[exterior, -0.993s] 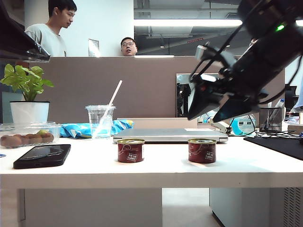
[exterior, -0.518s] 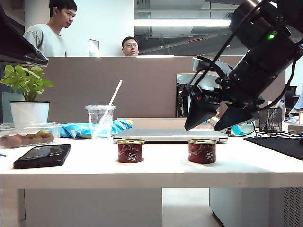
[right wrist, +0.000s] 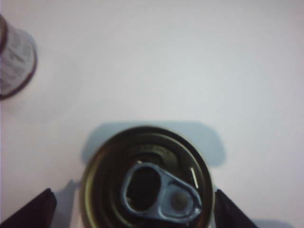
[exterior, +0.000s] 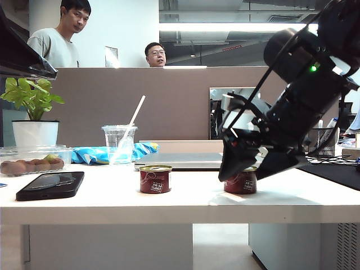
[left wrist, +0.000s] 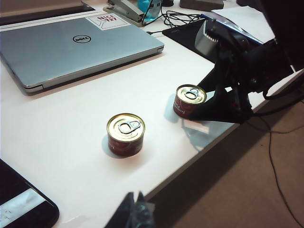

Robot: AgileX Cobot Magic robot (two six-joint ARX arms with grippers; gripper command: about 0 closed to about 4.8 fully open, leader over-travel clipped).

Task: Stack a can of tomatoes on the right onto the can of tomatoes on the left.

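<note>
My right gripper straddles the right can, jaws wide, ready to clamp. My left gripper waits clear of the left can; it is shut and empty.

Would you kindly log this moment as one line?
right gripper: open, astride right can | left gripper: idle | left can: untouched

A white tabletop stands in an open office. Behind it runs a taupe partition wall, and two men look over its top edge. A long ceiling light strip glows under dark exposed ductwork, beside a white wall. A potted plant stands at the left before the partition. Under the tabletop's front edge lies a brownish floor with black cables trailing across it.
</note>
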